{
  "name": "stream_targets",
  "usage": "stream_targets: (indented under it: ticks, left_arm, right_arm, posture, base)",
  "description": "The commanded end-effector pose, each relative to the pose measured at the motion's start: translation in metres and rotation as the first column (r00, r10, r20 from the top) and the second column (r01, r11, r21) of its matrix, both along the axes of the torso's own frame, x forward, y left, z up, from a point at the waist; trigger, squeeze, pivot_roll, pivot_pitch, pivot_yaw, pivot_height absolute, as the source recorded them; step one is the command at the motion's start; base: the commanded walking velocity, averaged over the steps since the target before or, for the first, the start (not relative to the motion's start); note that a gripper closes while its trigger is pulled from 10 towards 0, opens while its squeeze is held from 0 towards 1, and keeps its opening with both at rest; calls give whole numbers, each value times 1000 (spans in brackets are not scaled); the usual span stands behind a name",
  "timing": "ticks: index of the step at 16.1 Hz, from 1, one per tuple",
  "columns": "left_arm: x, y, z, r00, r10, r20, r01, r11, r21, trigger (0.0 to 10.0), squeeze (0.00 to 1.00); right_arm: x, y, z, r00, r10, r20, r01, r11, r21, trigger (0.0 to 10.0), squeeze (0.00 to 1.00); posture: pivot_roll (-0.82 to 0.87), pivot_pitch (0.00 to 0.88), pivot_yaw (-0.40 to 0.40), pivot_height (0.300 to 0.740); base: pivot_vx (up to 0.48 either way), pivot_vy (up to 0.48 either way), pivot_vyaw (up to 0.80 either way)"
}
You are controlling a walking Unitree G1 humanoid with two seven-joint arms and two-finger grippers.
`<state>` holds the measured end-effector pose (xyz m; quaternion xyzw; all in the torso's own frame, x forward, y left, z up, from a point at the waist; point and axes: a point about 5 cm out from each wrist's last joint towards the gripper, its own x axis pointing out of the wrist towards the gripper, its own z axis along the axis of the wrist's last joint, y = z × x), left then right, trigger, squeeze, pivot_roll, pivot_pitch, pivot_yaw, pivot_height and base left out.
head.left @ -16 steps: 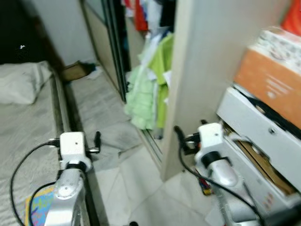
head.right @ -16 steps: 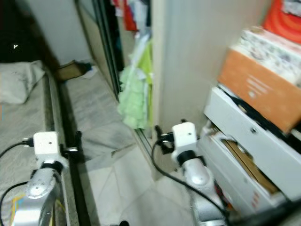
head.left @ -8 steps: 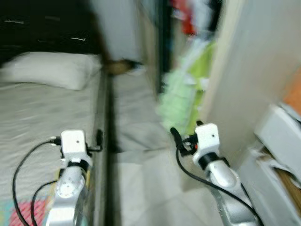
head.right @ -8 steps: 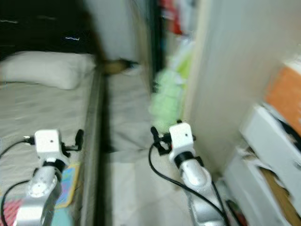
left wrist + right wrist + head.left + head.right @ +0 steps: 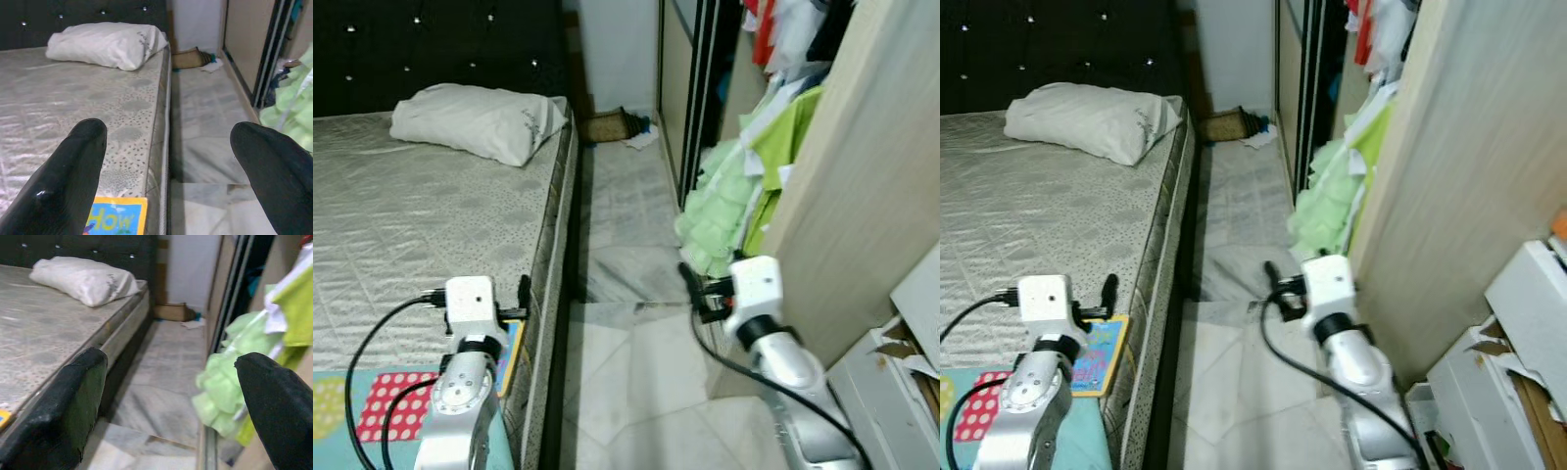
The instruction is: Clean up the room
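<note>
Swung toward the bed (image 5: pixel 401 225) since earlier, left gripper (image 5: pixel 168 161) and right gripper (image 5: pixel 171 396) gape wide, empty.

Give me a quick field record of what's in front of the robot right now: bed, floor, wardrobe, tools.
bed: mattress on the left, white pillow at its head
bed edge: colourful book by the left tool
floor: pale tiles, brown item at the far wall
wardrobe: open, green clothes spilling out
left tool: open, over the bed edge
right tool: open, over the aisle
</note>
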<state>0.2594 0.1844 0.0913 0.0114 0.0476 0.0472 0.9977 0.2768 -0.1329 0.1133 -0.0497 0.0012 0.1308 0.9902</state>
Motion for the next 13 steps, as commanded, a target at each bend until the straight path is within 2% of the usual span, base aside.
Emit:
stream_targets:
  ticks: [1,3,13]
  left_arm:
    - [-1,5,2,1000,-6,6,6,1000,2,10000,0]
    - [-2,5,3,1000,-9,8,9,1000,8,10000,0]
    - [-1,3,2,1000,-26,9,26,1000,-6,10000,0]
  right_arm:
    - [1,8,0,1000,24,-3,-24,1000,17,10000,0]
    - [1,9,0,1000,27,-3,-26,1000,15,10000,0]
    - [1,9,-2,1000,23,-2,-23,1000,-5,10000,0]
  posture:
    - [-139,96,31,740]
    - [-138,94,31,740]
    - [-139,97,33,740]
  base:
    - [0,0,0]
    - [0,0,0]
    - [316,0,0]
